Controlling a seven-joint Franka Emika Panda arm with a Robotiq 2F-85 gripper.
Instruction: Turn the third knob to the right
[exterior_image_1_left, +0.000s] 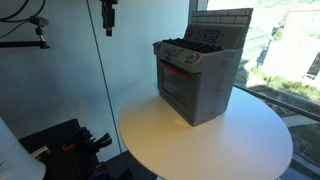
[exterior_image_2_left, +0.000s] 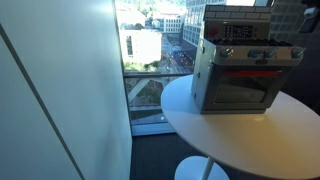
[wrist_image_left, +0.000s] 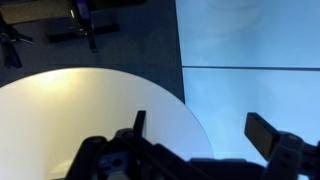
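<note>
A grey toy oven (exterior_image_1_left: 200, 82) stands on the round white table (exterior_image_1_left: 230, 145), towards its back edge. It shows in both exterior views (exterior_image_2_left: 240, 75). Its row of knobs (exterior_image_2_left: 262, 53) runs along a red strip above the oven door; single knobs can be told apart in the second exterior view. My gripper (exterior_image_1_left: 108, 18) hangs high up, well away from the oven and apart from it. In the wrist view its two fingers (wrist_image_left: 200, 130) are spread wide with nothing between them, above the table's edge (wrist_image_left: 170, 95).
A glass wall and window (exterior_image_2_left: 150, 50) stand right behind the table, with buildings outside. Dark equipment sits on the floor beside the table. Stands (wrist_image_left: 85, 20) show on the dark floor in the wrist view.
</note>
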